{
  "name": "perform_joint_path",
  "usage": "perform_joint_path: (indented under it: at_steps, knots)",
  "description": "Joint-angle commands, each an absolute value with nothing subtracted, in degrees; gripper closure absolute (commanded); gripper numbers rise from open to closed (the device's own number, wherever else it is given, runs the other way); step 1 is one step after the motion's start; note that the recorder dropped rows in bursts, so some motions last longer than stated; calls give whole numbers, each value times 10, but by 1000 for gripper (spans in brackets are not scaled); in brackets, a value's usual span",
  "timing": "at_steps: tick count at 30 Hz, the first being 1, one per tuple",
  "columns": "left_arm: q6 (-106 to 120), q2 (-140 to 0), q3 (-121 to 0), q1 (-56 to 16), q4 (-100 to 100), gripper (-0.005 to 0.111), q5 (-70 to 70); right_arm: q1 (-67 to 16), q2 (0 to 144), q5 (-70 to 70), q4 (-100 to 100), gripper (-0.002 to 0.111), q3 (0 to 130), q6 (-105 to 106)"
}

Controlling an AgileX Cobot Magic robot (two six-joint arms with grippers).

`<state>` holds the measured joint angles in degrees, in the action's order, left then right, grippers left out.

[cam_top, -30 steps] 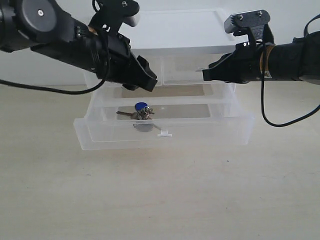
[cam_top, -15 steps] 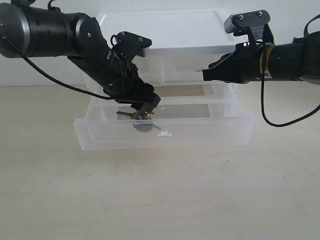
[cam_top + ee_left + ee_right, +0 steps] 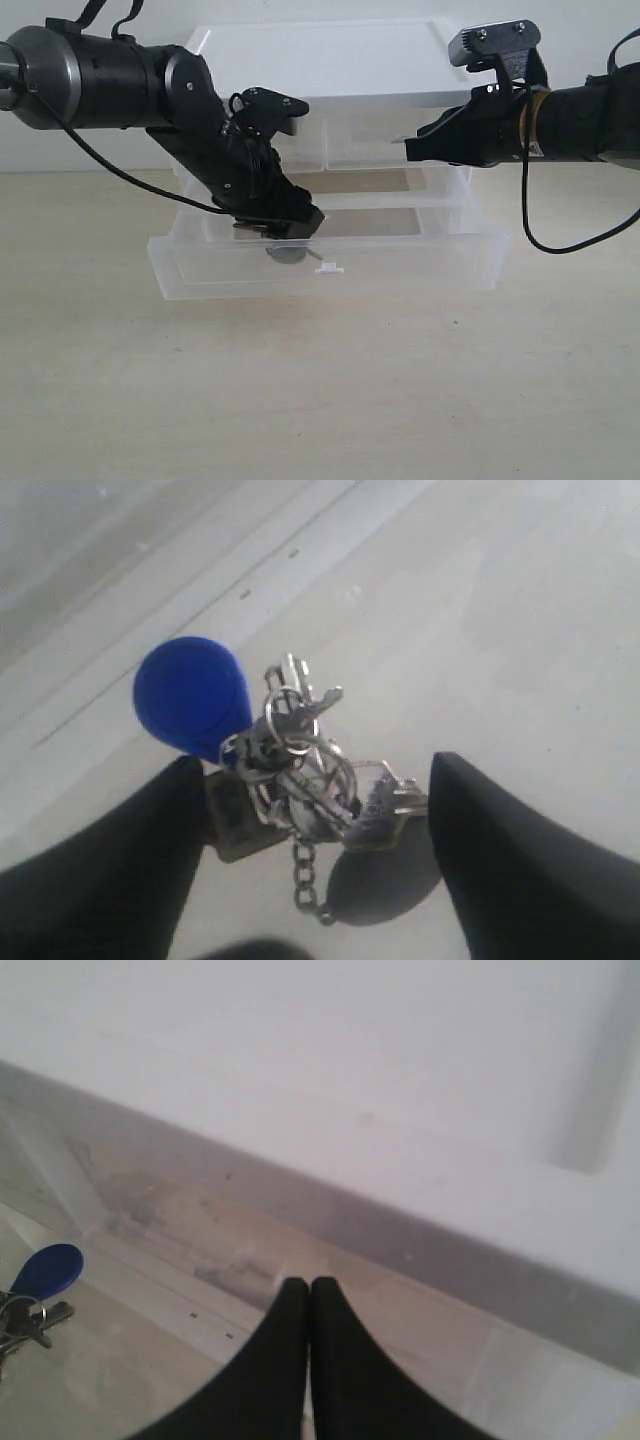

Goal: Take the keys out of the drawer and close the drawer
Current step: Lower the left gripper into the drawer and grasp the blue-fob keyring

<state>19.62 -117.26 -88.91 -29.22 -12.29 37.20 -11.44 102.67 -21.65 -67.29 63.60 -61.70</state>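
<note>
The keys [image 3: 305, 770], silver on a ring with a round blue fob [image 3: 190, 695], lie on the floor of the pulled-out drawer [image 3: 420, 265]. My left gripper [image 3: 312, 795] is down inside the drawer, open, one finger on each side of the bunch. In the exterior view the left gripper [image 3: 285, 228] covers most of the keys; a grey oval [image 3: 288, 254] shows below it. My right gripper [image 3: 408, 145] hovers shut, holding nothing, in front of the cabinet's right half. The right wrist view catches the blue fob [image 3: 45, 1270] at its edge.
The translucent cabinet [image 3: 330, 60] stands behind the drawer, with two half-width drawers [image 3: 370, 140] above it. The drawer's white tab handle [image 3: 328, 268] sticks out at the front centre. A black cable [image 3: 560, 240] loops down from the right arm. Pale wooden tabletop [image 3: 320, 390] lies in front.
My left arm has come down from above the open drawer into it, and its fingers now straddle the keys. The right arm has not moved.
</note>
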Motion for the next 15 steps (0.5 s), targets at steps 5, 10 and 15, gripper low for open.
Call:
perform_joint_path:
  at_steps: [5, 10, 15]
  knots:
    - [214, -1210, -893, -292, -108, 51, 360, -114, 1026, -214, -666, 108, 642, -615]
    - [215, -1205, -893, -292, -95, 102, 367, -114, 1026, -212, -663, 108, 642, -613]
    - [216, -1184, -893, -292, -84, 102, 375, -114, 1026, -212, -663, 108, 642, -613]
